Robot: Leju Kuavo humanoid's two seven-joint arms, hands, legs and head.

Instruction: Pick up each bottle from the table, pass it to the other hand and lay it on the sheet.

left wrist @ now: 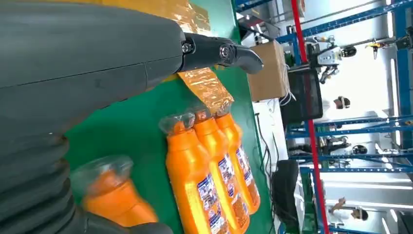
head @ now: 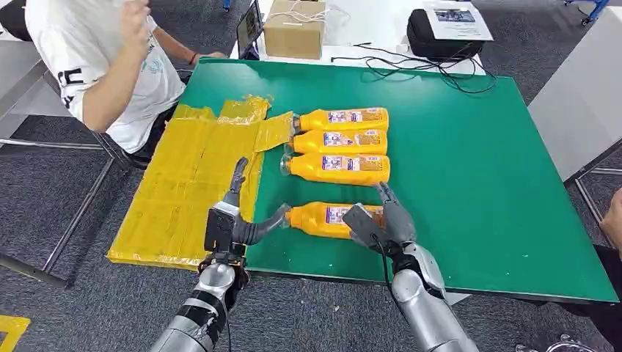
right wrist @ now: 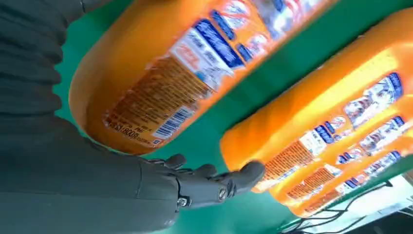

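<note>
The right hand [head: 385,220] sits over the base end of the nearest bottle [head: 323,218], fingers spread around it, not visibly clamped. The bottle lies lengthwise across the green worktop [head: 469,161], cap pointing toward the left hand [head: 235,220], which waits open just beside that cap. The yellow sheet [head: 183,191] lies to the left of the left hand and partly under it. Three more bottles [head: 341,143] lie parallel behind. The label shows a barcode and what looks like "800g".

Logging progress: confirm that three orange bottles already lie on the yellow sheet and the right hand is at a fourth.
Wrong: the three orange bottles lie on the green table, beside the yellow sheet, as the head view shows. The right hand is indeed at the fourth bottle.
</note>
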